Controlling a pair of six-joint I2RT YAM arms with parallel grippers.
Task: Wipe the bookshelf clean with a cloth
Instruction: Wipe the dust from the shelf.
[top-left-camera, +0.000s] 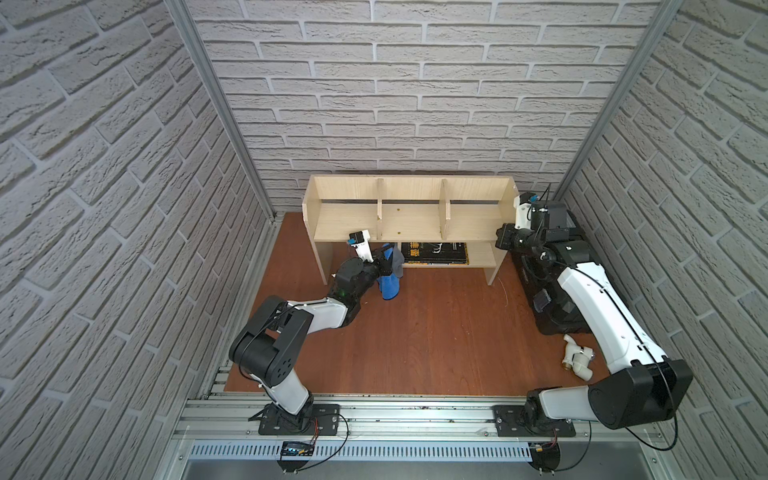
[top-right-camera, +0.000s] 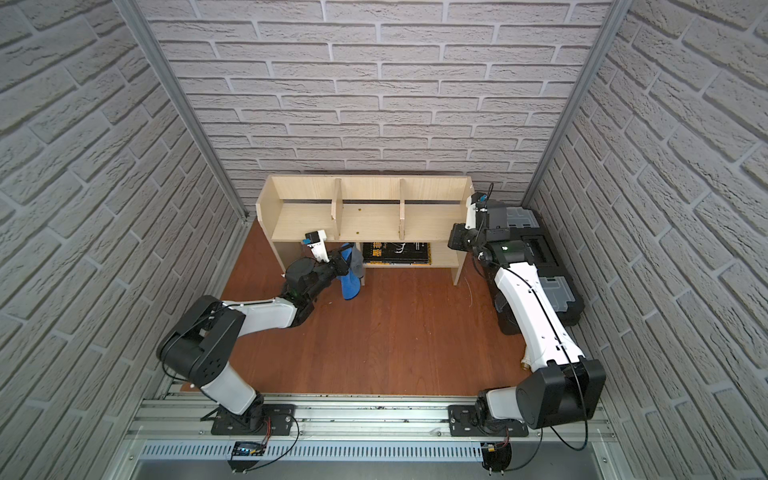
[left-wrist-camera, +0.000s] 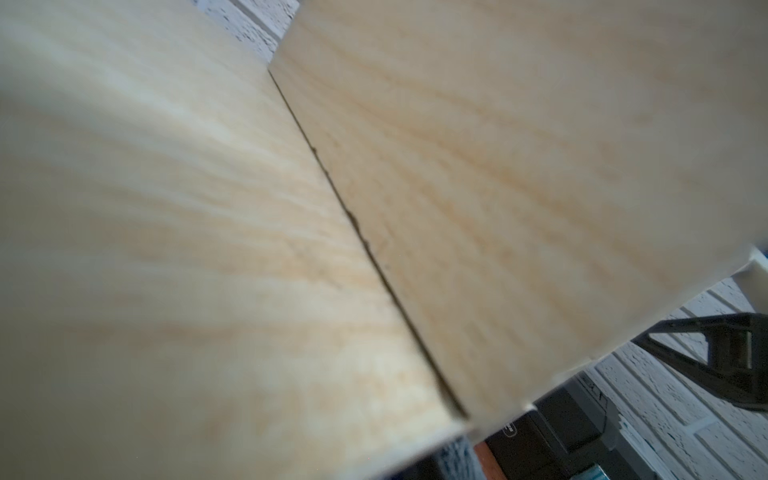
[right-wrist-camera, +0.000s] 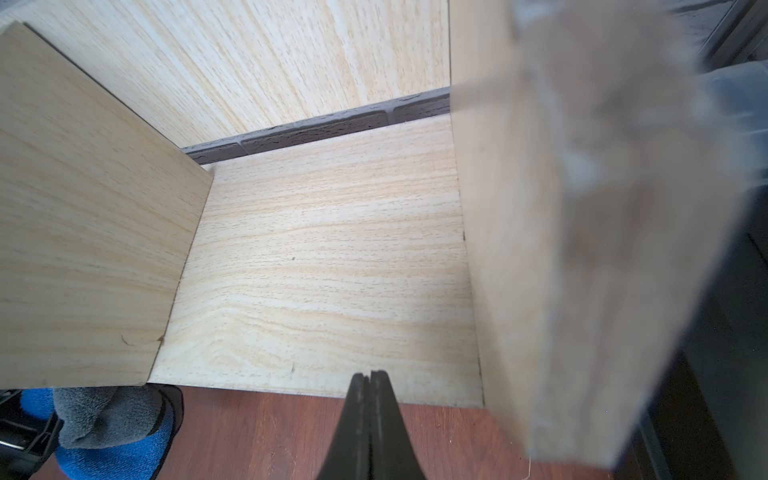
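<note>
Far left: left gripper (top-left-camera: 385, 266) clamped on the cloth (top-left-camera: 389, 287), or so it seems from the way the fabric hangs off it, with the fingers buried under folds in both top views. Bright blue pile hanging lowest, dark grey side bunched on top, toward the shelf. Position: just in front of the bookshelf (top-left-camera: 340, 220), at the left end of its small lower shelf, below the front edge of the main board. Same cloth (right-wrist-camera: 104, 419) at the edge of the right wrist view, grey fleece over blue.

Next, the bookshelf itself: pale wood grain, two upright dividers marking three open bays, taller side panels, back to the brick-pattern wall (top-left-camera: 415, 104). Small dark specks on the middle bay's board, and a chipped front corner on a divider. In the left wrist view, only blurred boards of it (left-wrist-camera: 498, 166) meeting at a dark seam.

On the lower shelf, lying flat: a black-covered book (top-left-camera: 436, 251) with gold characters and a pale animal outline, too small to read.

Further right: right gripper (right-wrist-camera: 368, 380), black fingers pressed flat together, tips at the front lip of the right-hand bay, above the red-brown floor (right-wrist-camera: 270, 436).

Far right: black toolbox (top-right-camera: 540, 249) with grey lids, between the shelf's side panel and the wall, partly under the right arm, with its contents hidden. Near its end, on the floor, a white pipe fitting (top-left-camera: 578, 358).
</note>
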